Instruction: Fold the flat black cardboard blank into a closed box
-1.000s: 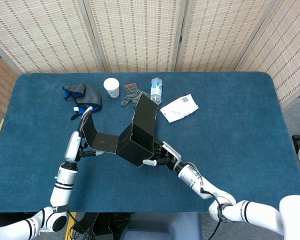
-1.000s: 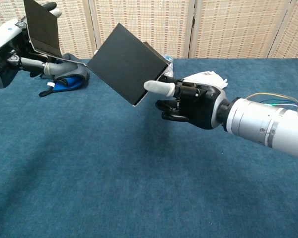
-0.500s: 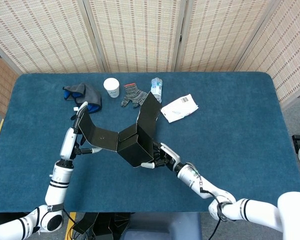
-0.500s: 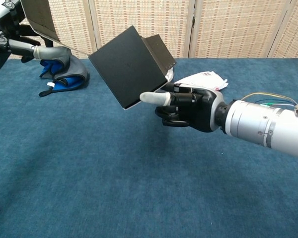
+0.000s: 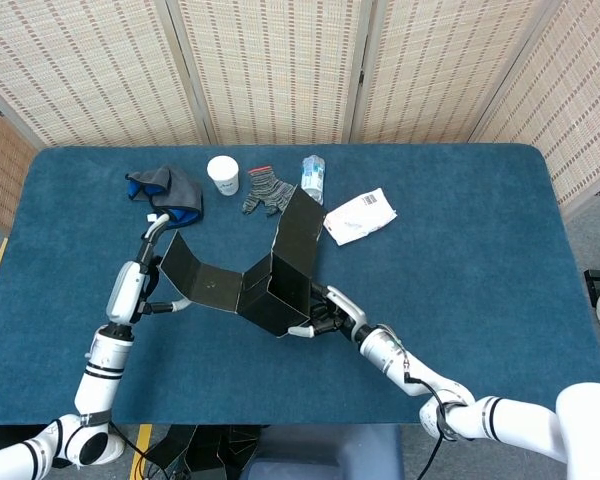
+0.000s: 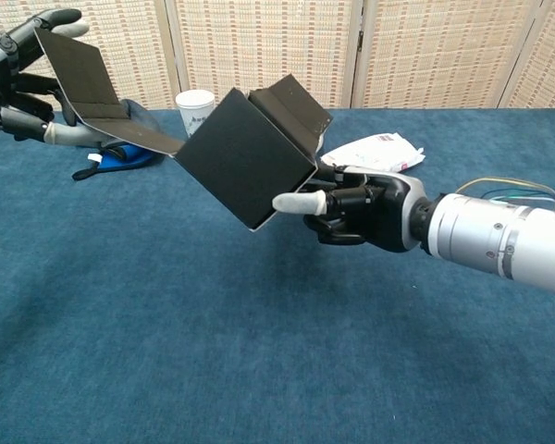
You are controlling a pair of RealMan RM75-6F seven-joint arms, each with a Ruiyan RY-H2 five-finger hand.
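Right hand (image 6: 356, 211) grasping the half-formed box (image 6: 245, 157) at its lower corner, lifted off the desk (image 6: 259, 351). Left hand (image 5: 145, 262) open at the outstretched flap (image 5: 195, 275). Mid-fold; next, probably swinging that flap inward to close.

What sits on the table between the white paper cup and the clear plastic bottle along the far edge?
In the head view, a striped knit glove lies between the white cup and the bottle, apart from both on the blue cloth.

One black cardboard blank (image 5: 265, 280), one paper cup (image 5: 223, 174), one plastic bottle (image 5: 313, 176), one striped glove (image 5: 266, 189), one white packet (image 5: 359, 216) and one blue-grey cloth (image 5: 165, 192) are counted.
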